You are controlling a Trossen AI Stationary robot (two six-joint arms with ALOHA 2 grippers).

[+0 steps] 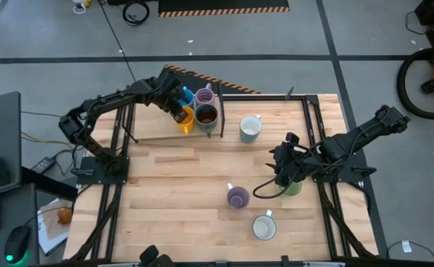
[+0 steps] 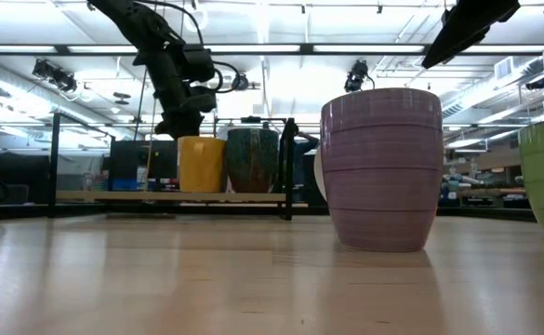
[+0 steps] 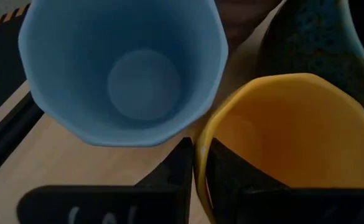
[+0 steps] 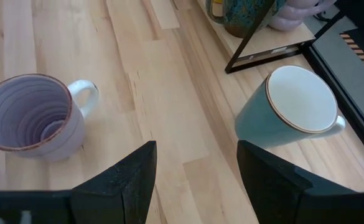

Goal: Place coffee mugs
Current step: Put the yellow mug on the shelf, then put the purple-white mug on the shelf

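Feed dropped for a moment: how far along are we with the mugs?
Done: the blue mug, lilac mug and dark mug stand on the shelf. In hand: the left gripper pinches the orange mug by its rim there. Left: four on the table, namely the teal mug, second lilac mug, white mug and green mug, by the open right gripper.

Right gripper point(image 4: 194, 186) jaws stand wide apart over bare wooden tabletop point(image 4: 157, 93). A ribbed lilac ceramic mug point(image 4: 29, 118) sits beyond one finger; a teal, white-lined mug point(image 4: 290, 109) beyond the other.
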